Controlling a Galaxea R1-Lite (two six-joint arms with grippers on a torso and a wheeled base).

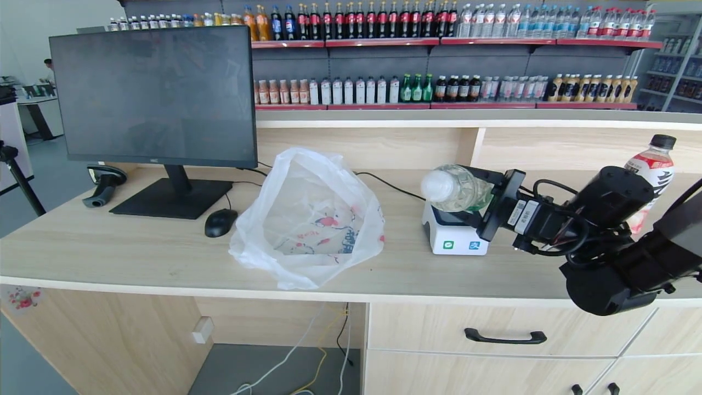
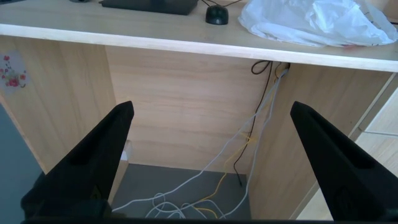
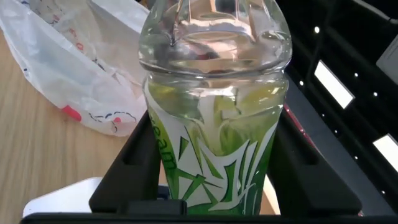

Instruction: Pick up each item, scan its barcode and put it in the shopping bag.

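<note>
Here, right gripper's (image 1: 478, 190) jaws clamp bottle (image 1: 451, 189); left gripper's (image 2: 211, 109) spread wide.

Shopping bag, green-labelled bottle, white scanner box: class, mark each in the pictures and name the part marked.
shopping bag (image 1: 307, 219), head view, its crumpled front side.
green-labelled bottle (image 3: 214, 155), right wrist view, the label on its body.
white scanner box (image 1: 459, 237), head view, its front face.
</note>
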